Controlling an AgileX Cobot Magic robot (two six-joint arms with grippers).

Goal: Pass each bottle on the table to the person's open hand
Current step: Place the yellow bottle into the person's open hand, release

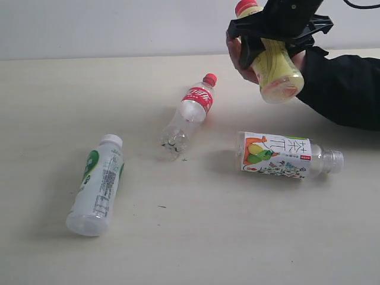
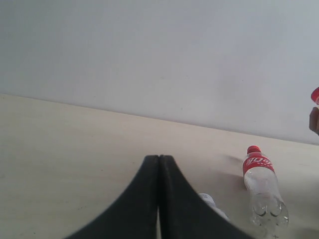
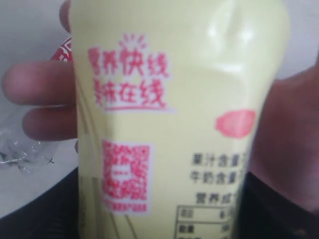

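Behind the work area we see a plain white wall (image 1: 119,27). In front of it lies the pale cream surface (image 1: 196,243), which carries three bottles. The fourth, the yellow-labelled bottle (image 1: 274,68), is off the surface at the far right, red cap uppermost and body tilted.

The robot's right hand (image 1: 278,37) grips this bottle. Its black jaws stand wide apart, one on each side of the bottle's upper body. The person's open hand (image 1: 236,56) is against the same bottle, fingers curled around its left side and palm on its right. The arm in a black sleeve (image 1: 344,89) enters from the right edge. In the right wrist view this bottle fills the frame, with bare fingers (image 3: 42,84) touching one side.

Positions of the other bottles:
- The red-labelled bottle (image 1: 191,113) lies on its side near the middle, cap toward the far right.
- The white-green bottle (image 1: 98,181) lies at the near left, white cap toward the far side.
- The fruit-label bottle (image 1: 276,155) lies right of centre, neck pointing right, nearer than the raised bottle.

All three are well apart from one another.

The robot's left hand (image 2: 159,158) is fully closed, its two black fingers pressed flat together with nothing between them. We see it only in the left wrist view, above the surface.
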